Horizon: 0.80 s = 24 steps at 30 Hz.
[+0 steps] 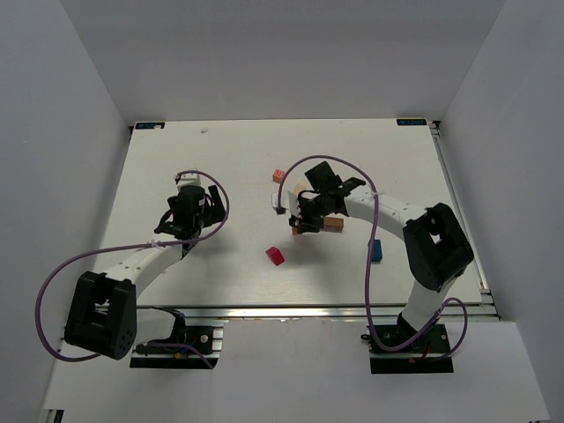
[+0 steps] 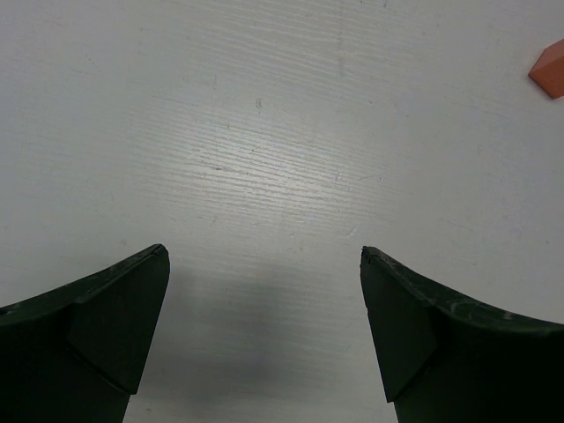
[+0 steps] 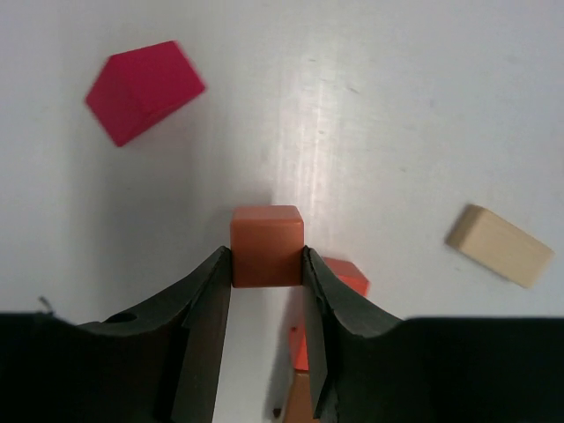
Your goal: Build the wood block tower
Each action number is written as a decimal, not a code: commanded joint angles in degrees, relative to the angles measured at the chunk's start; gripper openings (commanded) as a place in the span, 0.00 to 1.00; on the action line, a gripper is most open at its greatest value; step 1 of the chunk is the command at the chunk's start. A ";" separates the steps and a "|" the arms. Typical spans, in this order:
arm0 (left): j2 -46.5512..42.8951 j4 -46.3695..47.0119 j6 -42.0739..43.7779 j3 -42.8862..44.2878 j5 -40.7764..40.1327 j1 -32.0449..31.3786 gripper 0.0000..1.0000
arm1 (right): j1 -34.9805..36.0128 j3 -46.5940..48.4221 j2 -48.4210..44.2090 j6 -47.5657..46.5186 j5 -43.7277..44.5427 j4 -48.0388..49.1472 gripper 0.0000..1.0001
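My right gripper (image 3: 267, 256) is shut on an orange-brown cube (image 3: 267, 233), gripped by its two sides and held over the table. Just below and to the right of it sits an orange-red block (image 3: 350, 275) on a brown block (image 3: 300, 404), a small stack. In the top view the right gripper (image 1: 300, 220) is at mid-table beside that stack (image 1: 333, 224). A magenta-red block (image 3: 141, 88) and a tan bar (image 3: 500, 245) lie loose. My left gripper (image 2: 264, 256) is open and empty over bare table, at the left in the top view (image 1: 185, 216).
A salmon block (image 1: 279, 175) lies behind the right gripper; its corner shows in the left wrist view (image 2: 548, 72). The magenta-red block (image 1: 276, 256) lies in front of the gripper, and a blue block (image 1: 376, 250) at the right. White walls surround the table (image 1: 220, 159).
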 commanded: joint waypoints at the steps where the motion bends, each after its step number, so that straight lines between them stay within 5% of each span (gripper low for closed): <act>1: -0.57 0.26 0.37 1.30 -0.01 0.30 0.98 | -1.93 2.84 -1.08 6.89 3.35 3.40 0.16; 24: 0.39 -0.18 1.43 3.06 -0.54 0.30 0.98 | -10.90 3.19 -2.75 2.24 3.01 -0.02 0.21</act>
